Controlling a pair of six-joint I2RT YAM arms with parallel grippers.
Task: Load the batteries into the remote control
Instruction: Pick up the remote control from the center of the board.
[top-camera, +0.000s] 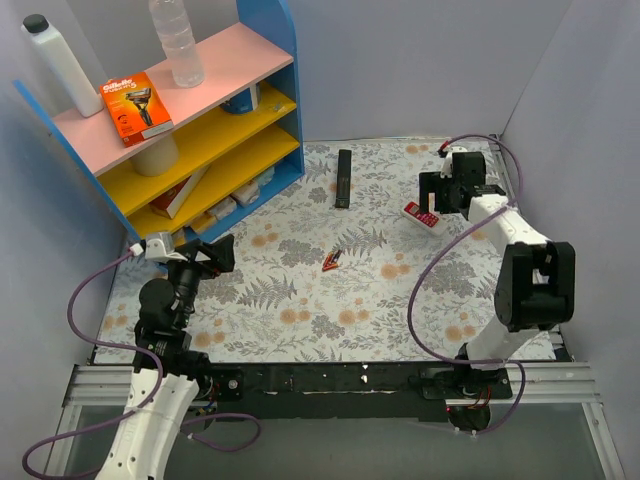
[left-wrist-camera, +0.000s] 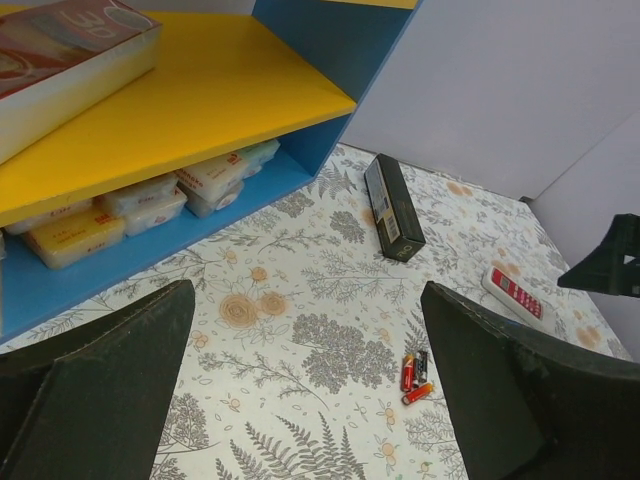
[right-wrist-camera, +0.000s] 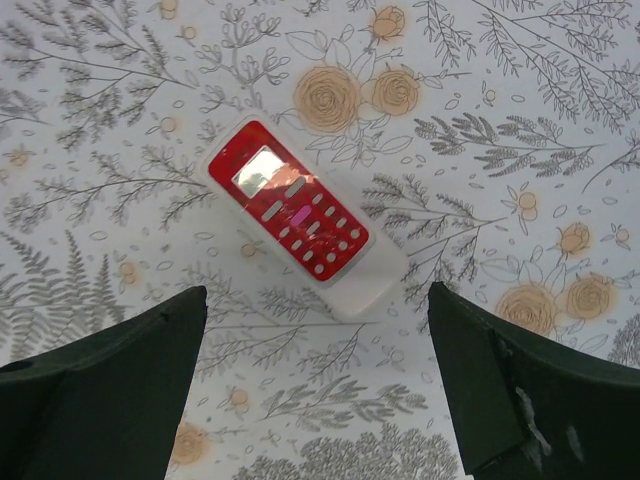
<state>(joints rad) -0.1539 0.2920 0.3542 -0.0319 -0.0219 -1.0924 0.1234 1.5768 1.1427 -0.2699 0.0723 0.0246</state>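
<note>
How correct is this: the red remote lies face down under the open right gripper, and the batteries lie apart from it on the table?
One thing is wrong. The red remote lies face up; the right wrist view shows its buttons. It is under the open right gripper, and the batteries lie apart from it on the table.

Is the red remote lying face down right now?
No, the remote control lies face up, its red face and white buttons showing.

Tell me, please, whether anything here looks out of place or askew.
The orange razor pack lies askew on the pink shelf, near its front edge. The remote control lies face up, diagonal, and the batteries lie loose mid-table. Nothing looks spilled or damaged.
</note>
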